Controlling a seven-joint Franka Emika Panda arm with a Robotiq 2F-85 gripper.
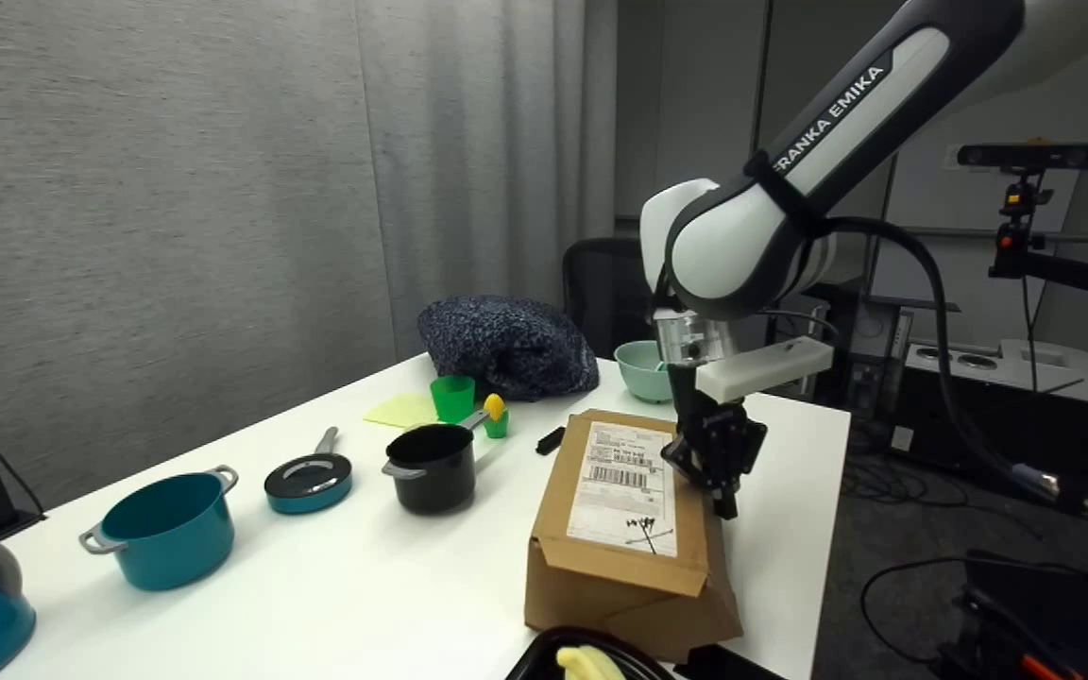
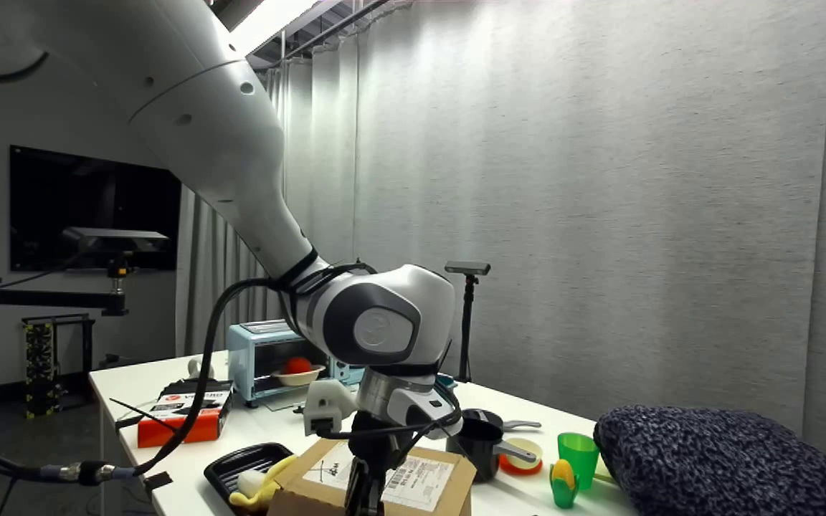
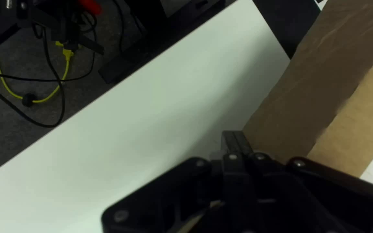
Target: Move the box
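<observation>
The box [image 1: 615,567] is a brown cardboard box with a white printed label [image 1: 621,486] on its top face. It stands near the table's edge in an exterior view, and its top also shows low in an exterior view [image 2: 312,478]. In the wrist view its side and top [image 3: 303,106] fill the right part. My gripper [image 1: 725,505] points down beside the box's long side, on the side of the table edge. In the wrist view the fingertips [image 3: 236,139] are together with nothing between them, right beside the box's side wall. I cannot tell whether they touch it.
A black tray [image 2: 248,459] with a banana [image 2: 266,487] stands against the box's end. A black pot [image 1: 435,472], teal pot [image 1: 171,534], green cup [image 1: 453,399], mint bowl [image 1: 643,373] and dark cushion [image 1: 506,345] share the table. The table edge [image 3: 118,85] runs close to the gripper.
</observation>
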